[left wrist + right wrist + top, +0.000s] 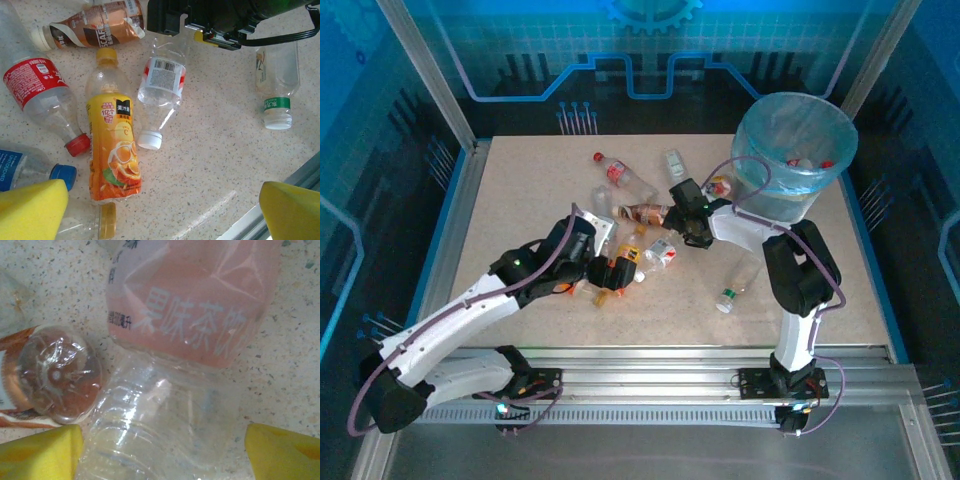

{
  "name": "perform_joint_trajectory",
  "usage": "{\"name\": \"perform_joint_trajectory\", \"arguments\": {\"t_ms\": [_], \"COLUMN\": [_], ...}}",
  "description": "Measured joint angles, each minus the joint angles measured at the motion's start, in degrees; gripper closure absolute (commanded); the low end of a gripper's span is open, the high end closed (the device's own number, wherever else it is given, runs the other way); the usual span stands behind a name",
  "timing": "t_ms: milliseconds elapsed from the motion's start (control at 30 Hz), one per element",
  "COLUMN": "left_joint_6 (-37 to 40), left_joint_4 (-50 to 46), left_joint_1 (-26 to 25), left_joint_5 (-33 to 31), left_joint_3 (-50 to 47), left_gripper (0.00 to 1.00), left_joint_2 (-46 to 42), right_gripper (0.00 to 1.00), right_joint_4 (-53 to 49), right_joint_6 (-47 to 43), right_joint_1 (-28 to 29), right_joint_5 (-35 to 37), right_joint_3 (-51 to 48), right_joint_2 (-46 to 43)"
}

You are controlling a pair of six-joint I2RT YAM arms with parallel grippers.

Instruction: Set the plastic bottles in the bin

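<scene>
Low in frame, the right fingers (40, 452) stand apart astride a pink-labelled bottle (195, 300) on the table (300, 340); the left fingers (30, 207) gape wide near an orange-labelled bottle (114, 145).

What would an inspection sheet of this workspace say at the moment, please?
Surface: speckled table, no spills seen.
Job's things: bottles lie scattered mid-table; bin stands at the far right, with a few bottles already inside.
Clutter: nothing seen.
Grippers: left gripper open above the bottles; right gripper open, astride a pink-labelled bottle.
Cables: purple cables run along both arms, one arching beside the bin.
Surroundings: metal rail in front, blue walls around.
</scene>
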Motion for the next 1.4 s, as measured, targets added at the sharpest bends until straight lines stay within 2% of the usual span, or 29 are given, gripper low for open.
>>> {"name": "perform_joint_trajectory", "arguments": {"t_ms": [167,333,567,767,933,1033,1200,1400], "left_joint_6": [0.02,0.04,0.04,0.09,1.05,1.95,3.67,5.70], "left_joint_4": [0.13,0.72,1.20,1.20,1.18,1.62,5.09,8.63], "left_joint_1": [-0.09,-0.09,-0.13,-0.15,-0.15,-0.15,-0.15,-0.15], "left_joint_5": [-0.02,-0.02,0.00,0.00,-0.02,-0.04,-0.04,-0.04], "left_joint_3": [0.02,0.46,0.72,1.57,4.26,7.91,14.62,22.18], "left_gripper": [0.01,0.01,0.01,0.01,0.01,0.01,0.01,0.01], "left_joint_2": [0.90,1.29,2.43,2.49,2.60,3.61,7.02,12.13], "right_gripper": [0.21,0.17,0.36,0.41,0.41,0.42,0.43,0.43], "right_joint_4": [1.92,2.34,3.65,3.63,0.81,-2.69,-5.60,-5.38], "right_joint_6": [0.48,0.39,-0.24,-1.40,-4.96,-9.31,-20.85,-36.13], "right_joint_1": [-1.16,-2.01,-3.23,-3.21,-2.05,0.76,5.90,6.54], "right_joint_5": [-1.18,-2.80,-5.64,-6.19,-4.70,-0.44,8.92,20.31], "right_joint_3": [-1.95,-3.52,-4.48,-5.46,-4.28,0.39,14.86,33.33], "right_joint_2": [0.00,0.00,-0.13,-2.56,-7.91,-11.15,-14.25,-14.27]}}
